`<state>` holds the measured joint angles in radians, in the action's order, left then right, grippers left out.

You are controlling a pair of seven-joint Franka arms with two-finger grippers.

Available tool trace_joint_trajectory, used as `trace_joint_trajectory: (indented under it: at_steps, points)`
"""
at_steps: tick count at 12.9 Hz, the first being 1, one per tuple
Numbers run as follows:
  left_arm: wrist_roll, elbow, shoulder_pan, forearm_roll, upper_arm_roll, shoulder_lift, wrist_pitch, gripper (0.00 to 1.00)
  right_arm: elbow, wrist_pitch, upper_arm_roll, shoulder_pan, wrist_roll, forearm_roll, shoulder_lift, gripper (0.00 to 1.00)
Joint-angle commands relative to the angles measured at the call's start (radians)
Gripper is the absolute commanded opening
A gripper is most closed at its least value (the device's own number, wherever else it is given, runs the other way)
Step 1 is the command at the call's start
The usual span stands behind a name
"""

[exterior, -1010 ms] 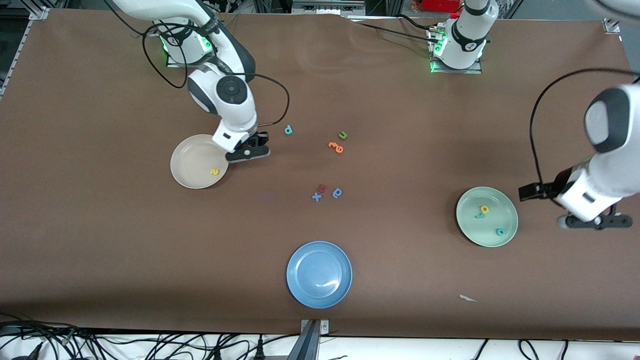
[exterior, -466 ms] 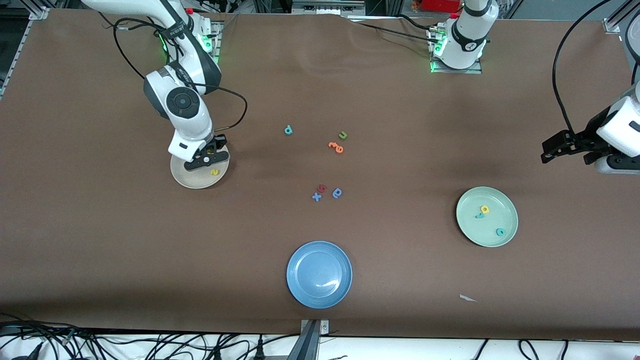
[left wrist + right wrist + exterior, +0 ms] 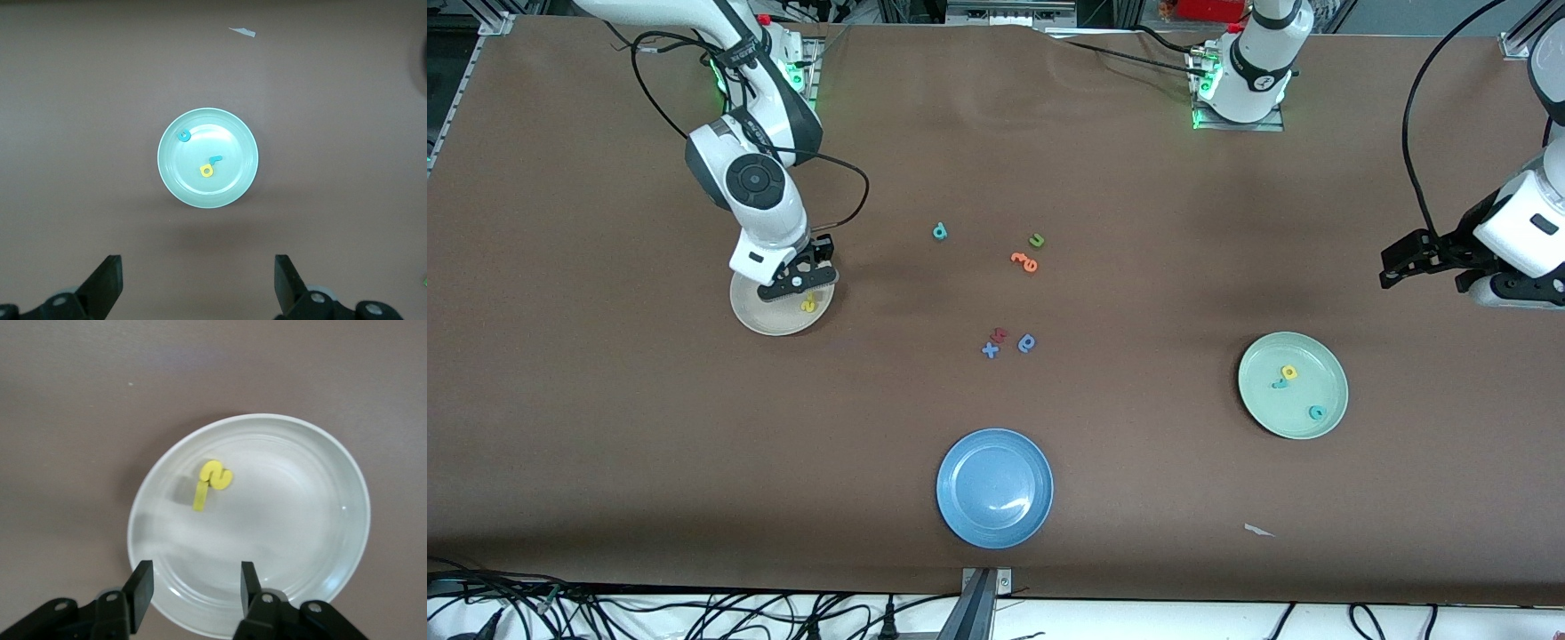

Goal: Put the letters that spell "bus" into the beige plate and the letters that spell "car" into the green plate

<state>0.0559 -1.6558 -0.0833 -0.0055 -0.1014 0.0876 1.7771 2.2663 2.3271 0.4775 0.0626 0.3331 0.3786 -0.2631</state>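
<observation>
My right gripper (image 3: 796, 284) (image 3: 195, 587) hangs open over the beige plate (image 3: 758, 311) (image 3: 313, 520), nothing between its fingers. In that plate lies the yellow s (image 3: 809, 306) (image 3: 217, 475), with a second yellow piece (image 3: 199, 499) edge-on beside it. The teal b (image 3: 940, 232) lies on the table toward the middle. The green plate (image 3: 1325, 391) (image 3: 233, 133) holds the teal c (image 3: 1316, 412) (image 3: 184, 136), teal r (image 3: 1280, 384) (image 3: 215, 160) and yellow a (image 3: 1288, 372) (image 3: 207, 171). My left gripper (image 3: 1516, 293) (image 3: 199, 287) waits open in the air, beside the green plate.
Mid-table lie a green u (image 3: 1036, 240), orange letters (image 3: 1024, 260), a blue x (image 3: 990, 350), a red letter (image 3: 1000, 335) and a blue looped letter (image 3: 1028, 342). A blue plate (image 3: 994, 487) sits nearest the front camera. A white scrap (image 3: 1258, 531) lies near the green plate.
The right arm swung from beside the beige plate to over it, and its jaws have just opened. The left arm lifted away from the green plate toward the bases.
</observation>
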Motion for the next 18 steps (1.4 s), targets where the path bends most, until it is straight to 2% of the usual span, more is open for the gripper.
trace_joint_trajectory:
  at_steps: [1,5,8,11,15,18]
  points:
    - [0.027,-0.005,0.000,-0.007,0.000,-0.009,-0.008,1.00,0.013,0.006,0.067,0.003,0.125,-0.020,-0.007,0.68]
    - [0.025,0.017,-0.004,-0.007,0.002,-0.008,-0.057,1.00,0.004,0.127,0.142,-0.029,0.401,-0.026,-0.068,0.73]
    - [0.027,0.039,0.000,-0.007,-0.001,0.004,-0.071,1.00,-0.052,0.169,0.141,-0.128,0.555,-0.017,-0.148,0.75]
    - [0.025,0.045,0.001,-0.008,0.000,0.006,-0.074,1.00,-0.102,0.169,0.096,-0.234,0.635,-0.015,-0.189,0.81]
    - [0.025,0.060,-0.004,-0.017,0.002,0.008,-0.085,1.00,-0.105,0.172,0.095,-0.283,0.687,-0.004,-0.212,0.83]
    - [0.025,0.060,-0.006,-0.021,0.002,0.011,-0.085,1.00,-0.105,0.202,0.092,-0.293,0.696,0.043,-0.269,0.83]
